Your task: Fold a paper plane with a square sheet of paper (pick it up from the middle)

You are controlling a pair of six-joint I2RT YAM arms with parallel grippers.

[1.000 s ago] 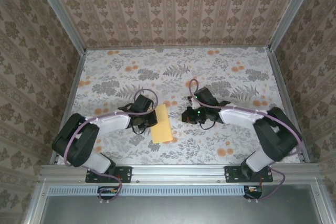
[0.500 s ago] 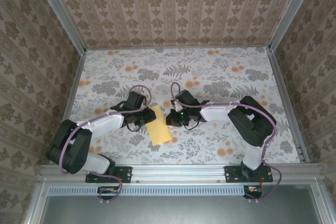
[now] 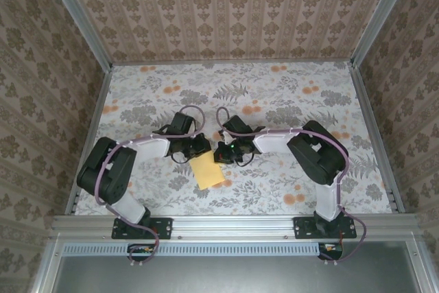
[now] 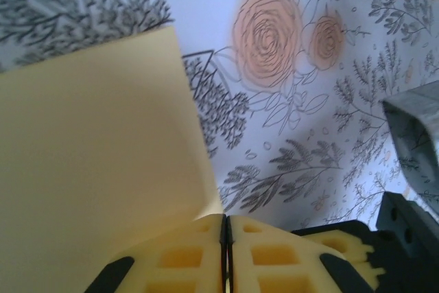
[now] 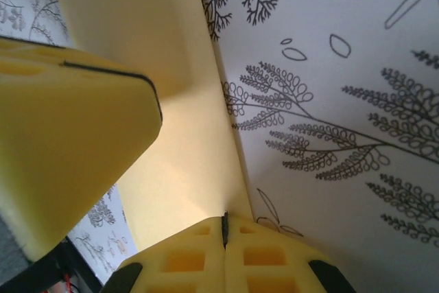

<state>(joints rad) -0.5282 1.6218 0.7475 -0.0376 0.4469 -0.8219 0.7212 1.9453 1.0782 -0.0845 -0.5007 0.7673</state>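
Top external view: just below frame centre, the square sheet of paper lies folded to a small rectangle on the flowered table. At its upper edge the left gripper and right gripper meet. The right is shut at a corner and the left is still closing, likely to keep the layers aligned for creasing.

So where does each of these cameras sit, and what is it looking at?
Top external: fixed above and behind the arms, looking down at the table; both arms show, left gripper and right gripper meeting at the paper.
Left wrist: on the left wrist, looking past its closing fingers at the paper.
Right wrist: on the right wrist, looking past its own closed fingers at that paper.
Shared: all three see the paper.
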